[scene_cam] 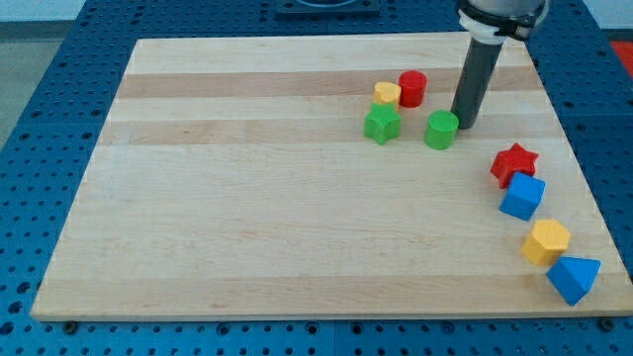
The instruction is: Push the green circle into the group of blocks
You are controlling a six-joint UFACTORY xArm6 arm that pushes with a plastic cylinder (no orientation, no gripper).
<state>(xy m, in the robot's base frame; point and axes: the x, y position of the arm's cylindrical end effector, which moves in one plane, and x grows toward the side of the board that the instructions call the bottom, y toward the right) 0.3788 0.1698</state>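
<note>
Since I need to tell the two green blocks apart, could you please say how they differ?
The green circle is a smooth round cylinder; the green star has a lobed outline. The circle lies towards the view's right, with my tip right beside it; the star lies to the view's left, clear of the tip, close under the yellow block and red cylinder. Both look similar in colour and size.

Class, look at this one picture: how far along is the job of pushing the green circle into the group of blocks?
Done: my tip stands right beside the green circle, on its right in the view.
In hand: the push leftward; whether tip and circle touch, I cannot tell.
Left: a gap still separates the circle from the group: green star, yellow block and red cylinder.
</note>
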